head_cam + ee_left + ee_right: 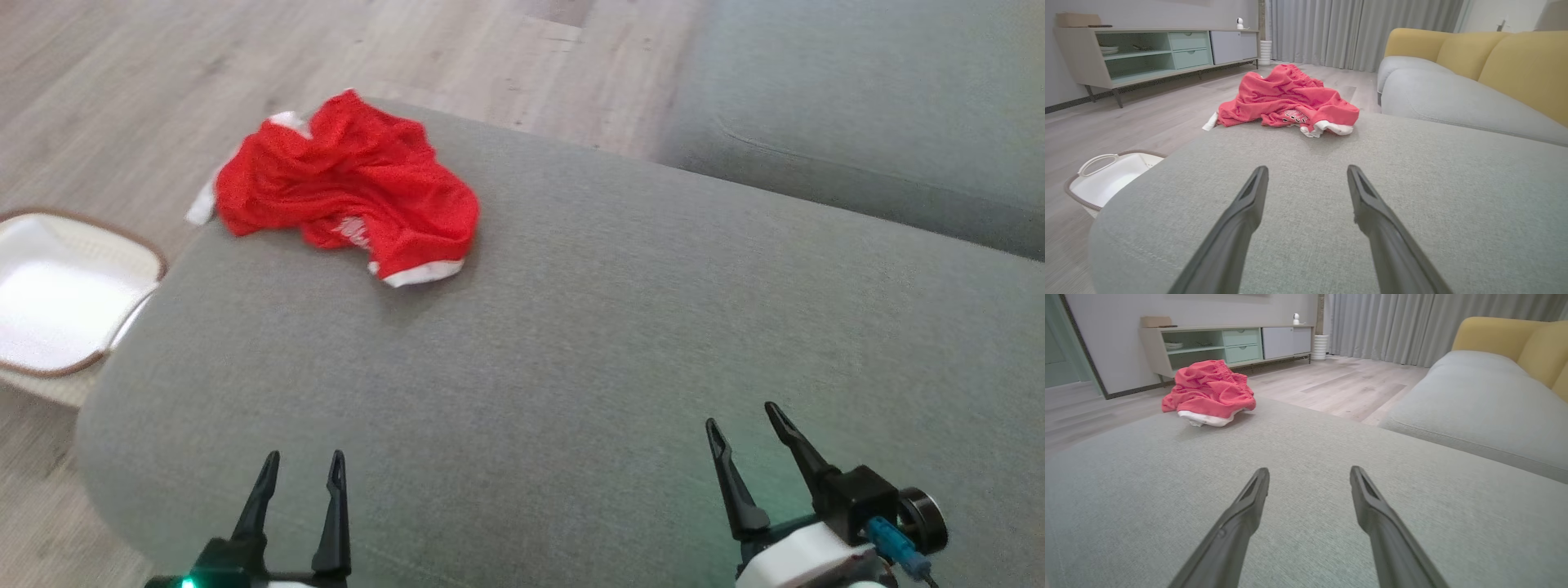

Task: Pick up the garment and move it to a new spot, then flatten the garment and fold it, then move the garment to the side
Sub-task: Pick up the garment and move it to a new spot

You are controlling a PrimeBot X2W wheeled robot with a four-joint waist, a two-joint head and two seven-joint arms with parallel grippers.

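Lying crumpled, the garment sits near a basket (left wrist view).

Red garment crumpled at the far left corner of the grey cushion. Spread and empty above its near edge, left gripper and right gripper. Beside its left edge, white basket.

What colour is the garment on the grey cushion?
The garment is red with white trim; the head view shows it best.

Red garment with white trim lies crumpled at the grey cushion's far-left edge
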